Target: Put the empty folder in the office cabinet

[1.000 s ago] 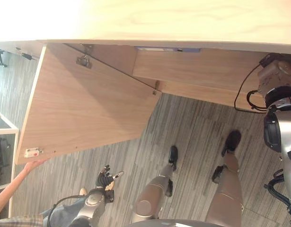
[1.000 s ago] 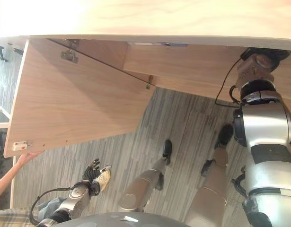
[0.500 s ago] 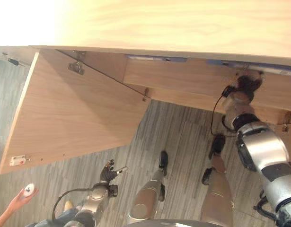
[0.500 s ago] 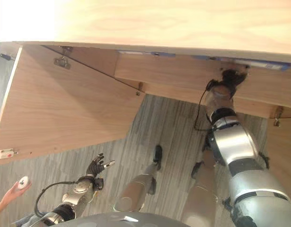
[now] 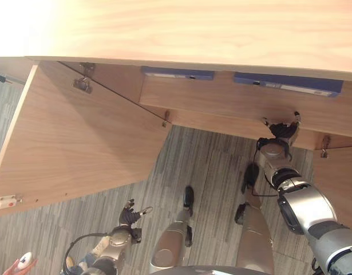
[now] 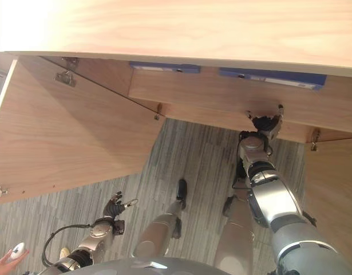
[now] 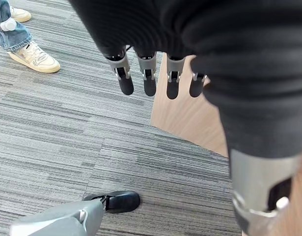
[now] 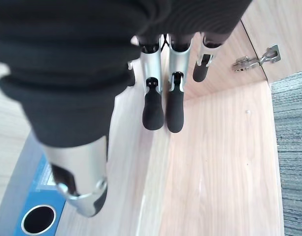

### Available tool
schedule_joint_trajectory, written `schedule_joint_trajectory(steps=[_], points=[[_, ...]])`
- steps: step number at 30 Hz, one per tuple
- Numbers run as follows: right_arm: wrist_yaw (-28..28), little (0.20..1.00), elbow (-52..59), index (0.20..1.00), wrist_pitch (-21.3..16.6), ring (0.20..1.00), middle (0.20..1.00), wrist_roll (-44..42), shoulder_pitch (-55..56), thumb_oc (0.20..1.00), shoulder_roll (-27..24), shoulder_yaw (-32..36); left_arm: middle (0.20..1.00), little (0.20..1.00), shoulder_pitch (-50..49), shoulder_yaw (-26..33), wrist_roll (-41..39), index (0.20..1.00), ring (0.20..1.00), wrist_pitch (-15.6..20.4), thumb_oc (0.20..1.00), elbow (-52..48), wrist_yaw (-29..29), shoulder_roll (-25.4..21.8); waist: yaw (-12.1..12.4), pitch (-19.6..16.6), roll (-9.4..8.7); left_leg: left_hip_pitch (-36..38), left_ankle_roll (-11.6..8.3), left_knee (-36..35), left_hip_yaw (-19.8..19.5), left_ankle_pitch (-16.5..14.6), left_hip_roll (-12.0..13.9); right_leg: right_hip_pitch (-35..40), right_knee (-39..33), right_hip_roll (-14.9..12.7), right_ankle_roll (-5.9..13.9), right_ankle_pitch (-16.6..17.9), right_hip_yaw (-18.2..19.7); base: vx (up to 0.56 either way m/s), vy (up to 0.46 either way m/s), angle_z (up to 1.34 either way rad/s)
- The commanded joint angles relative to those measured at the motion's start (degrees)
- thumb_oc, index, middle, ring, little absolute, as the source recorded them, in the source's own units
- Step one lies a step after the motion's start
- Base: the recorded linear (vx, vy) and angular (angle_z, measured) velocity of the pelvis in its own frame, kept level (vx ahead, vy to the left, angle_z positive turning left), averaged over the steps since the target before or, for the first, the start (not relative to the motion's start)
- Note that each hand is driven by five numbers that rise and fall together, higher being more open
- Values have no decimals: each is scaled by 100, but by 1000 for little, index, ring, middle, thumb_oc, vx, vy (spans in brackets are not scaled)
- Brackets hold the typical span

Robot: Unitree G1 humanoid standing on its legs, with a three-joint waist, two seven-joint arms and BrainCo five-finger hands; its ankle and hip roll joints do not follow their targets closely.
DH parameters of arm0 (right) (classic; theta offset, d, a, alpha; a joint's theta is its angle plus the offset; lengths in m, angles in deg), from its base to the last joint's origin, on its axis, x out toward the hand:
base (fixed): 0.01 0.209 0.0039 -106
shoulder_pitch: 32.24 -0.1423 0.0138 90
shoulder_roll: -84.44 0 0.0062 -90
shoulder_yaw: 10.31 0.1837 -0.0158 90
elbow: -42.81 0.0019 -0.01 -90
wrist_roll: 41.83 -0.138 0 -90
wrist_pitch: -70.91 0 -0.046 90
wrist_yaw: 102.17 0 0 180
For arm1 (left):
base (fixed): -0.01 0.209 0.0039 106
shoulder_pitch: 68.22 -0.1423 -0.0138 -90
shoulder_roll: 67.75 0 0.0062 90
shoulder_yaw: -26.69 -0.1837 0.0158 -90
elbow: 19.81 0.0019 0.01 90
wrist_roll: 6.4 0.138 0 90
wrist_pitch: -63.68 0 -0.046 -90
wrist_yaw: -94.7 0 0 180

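In the left eye view, the right hand (image 5: 280, 130) reaches up to the lower edge of the open office cabinet (image 5: 233, 106). A blue folder (image 5: 287, 84) lies on the shelf just above and beyond that hand, its long axis running along the shelf front. A second blue folder (image 5: 177, 73) lies farther toward the robot's left. The left hand (image 5: 129, 216) hangs low over the grey floor, well apart from both folders, below the swung-out cabinet door (image 5: 78, 143).

The right eye view shows the same layout: the right hand (image 6: 266, 122) sits just under the nearer folder (image 6: 272, 77), so the right arm is clearly the closer one.

In the left wrist view, the left hand's fingers (image 7: 149, 78) hang straight and relaxed, holding nothing.

In the right wrist view, the right hand's fingers (image 8: 163, 105) extend straight over the cabinet's wooden panel, empty, with the folder's spine (image 8: 28, 211) just beside the thumb. Any further nudge would likely come from this hand, toward that spine.
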Motion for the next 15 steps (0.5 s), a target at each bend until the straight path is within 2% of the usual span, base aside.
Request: schedule_joint_trajectory(steps=[1, 4, 15], points=[[141, 1000, -691, 1000, 428, 1000, 1000, -5, -106, 1000, -242, 117, 1000, 1000, 214, -124, 77, 1000, 1000, 110, 1000, 103, -94, -161, 157, 547, 322, 692, -210, -7, 36, -418, 202, 61, 263, -500, 762, -154, 491, 0, 12, -6], [208, 1000, -492, 1000, 535, 1000, 1000, 625, -232, 1000, -524, -236, 1000, 1000, 98, -78, 113, 1000, 1000, 124, 1000, 14, -36, -210, 161, 554, 336, 694, -219, -7, 56, -403, 198, 47, 243, -493, 763, -135, 531, 4, 17, -5], [-34, 1000, -269, 1000, 825, 1000, 1000, 1395, -740, 1000, -1319, -806, 1000, 1000, 62, 117, 26, 1000, 1000, 53, 1000, -78, 109, -335, 62, 568, 223, 652, -251, -7, 116, -337, 254, -37, 261, -422, 742, -124, 542, -1, -5, -1]])
